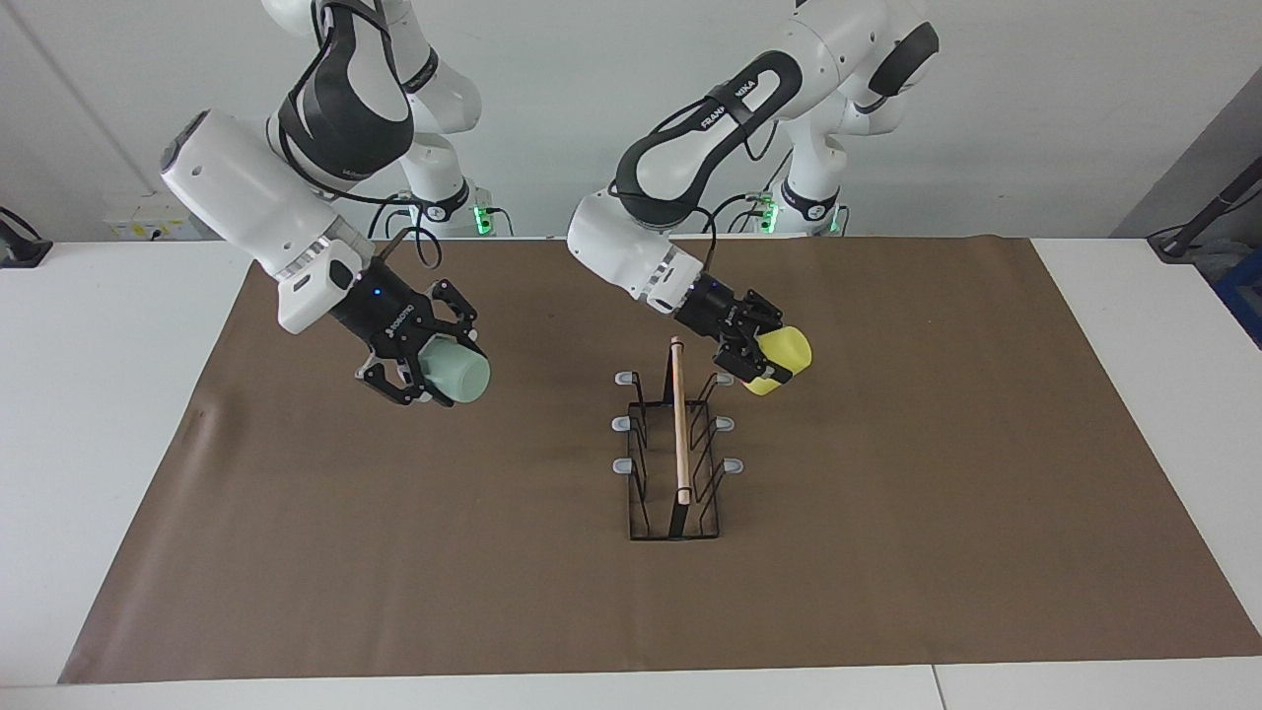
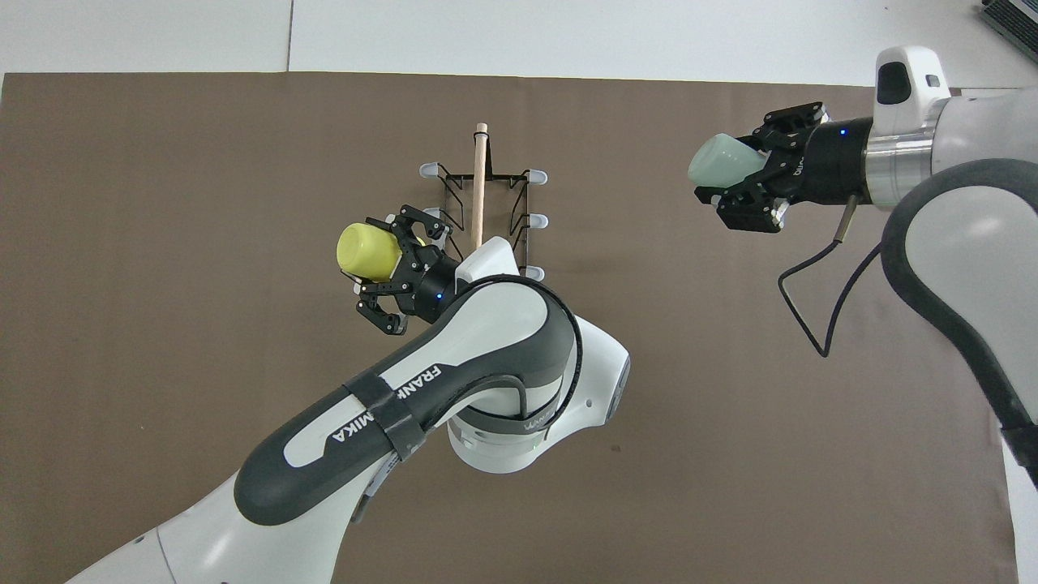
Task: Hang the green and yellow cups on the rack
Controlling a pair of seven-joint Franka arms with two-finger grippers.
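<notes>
Beside wire rack (image 1: 674, 444), seemingly smooth tapered cups (image 1: 779, 359).

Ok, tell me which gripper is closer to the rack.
Left. The left gripper, holding the yellow cup, is right beside the rack at its prongs nearest the robots. The right gripper, holding the green cup, is well off toward the right arm's end.

Two cups, one green cup (image 1: 459, 375) and one yellow cup (image 1: 779, 360); one rack (image 1: 676, 449); six prongs
</notes>
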